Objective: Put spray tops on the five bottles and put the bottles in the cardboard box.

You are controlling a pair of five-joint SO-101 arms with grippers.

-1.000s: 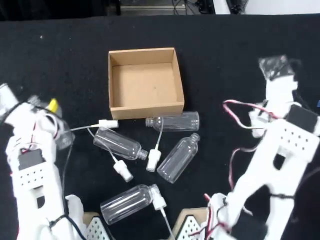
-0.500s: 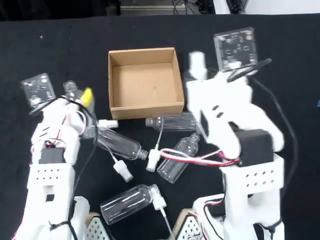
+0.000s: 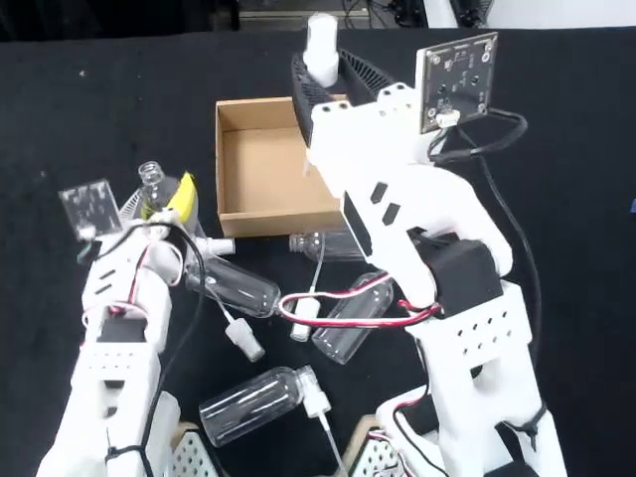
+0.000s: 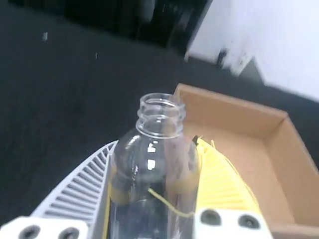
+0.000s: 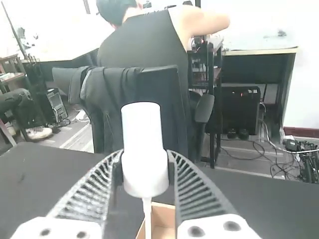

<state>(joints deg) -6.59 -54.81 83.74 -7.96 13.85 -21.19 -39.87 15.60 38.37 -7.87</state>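
Left hand: closed around the open bottle, with the grey finger on one side and the yellow finger on the other.
Open bottle: held upright off the counter, with its long axis vertical and its bare neck pointing up. It is near the left wall of the cardboard box.
Right hand: clamped on a spray top and raised over the box's far edge.
Spray top: long axis vertical, with the white cap up and a thin tube hanging down toward the box.
Cardboard box: sits open side up on the counter, between the two hands.
Near bottle: lies on its side just in front of the box, neck pointing left, partly behind the right arm.
Slanted bottle: lies on its side with its neck toward the lower right.
Third bottle: lies at a diagonal under the right arm's cable.
Capped bottle: lies on its side nearest the arm bases, with its spray end at the right.
Loose tops: three lie on the counter, one by the box's front corner and two among the bottles.
Change: half a second ago the right hand held the spray top beside the box's right wall. It now holds the top higher and over the far edge. The left hand has shifted the open bottle slightly toward the box. The bottles and tops on the counter lie as before.
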